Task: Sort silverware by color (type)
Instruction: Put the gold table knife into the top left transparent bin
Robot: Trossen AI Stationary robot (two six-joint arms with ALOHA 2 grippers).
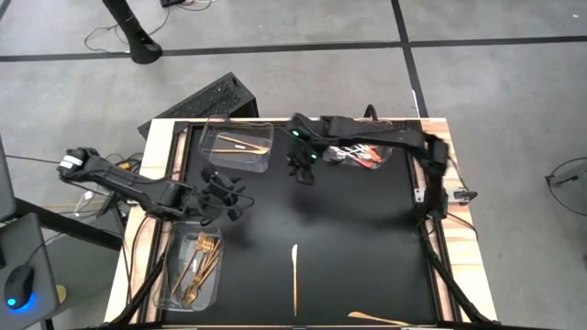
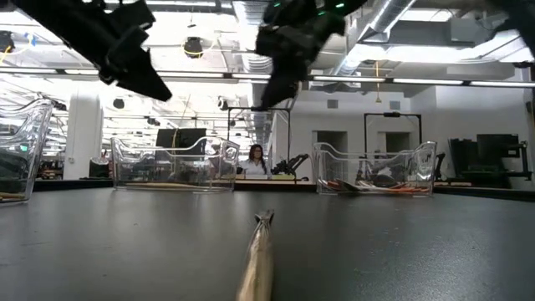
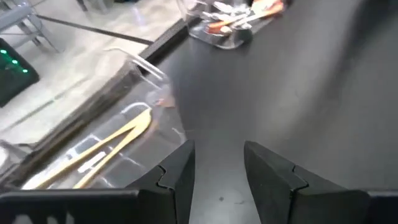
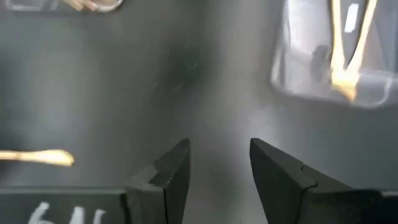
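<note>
The right gripper (image 1: pixel 302 172) is held open and empty above the black table (image 1: pixel 358 238), between clear plastic trays. A slim gold knife (image 1: pixel 294 272) is left unsorted, so the jaws are probably kept ready for it. The left gripper (image 1: pixel 223 197) is also seen open, with nothing between its fingers.

No words, labels or brand names can be read anywhere. Only blurred white marks, possibly digits, show on the right gripper (image 4: pixel 214 180) body, too cut off to read.

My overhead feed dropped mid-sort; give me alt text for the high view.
Both arms hover over a black table: left gripper near the fork tray, right gripper between the two back trays, both open and empty. A gold knife lies loose at front center, another utensil at the front edge.
</note>
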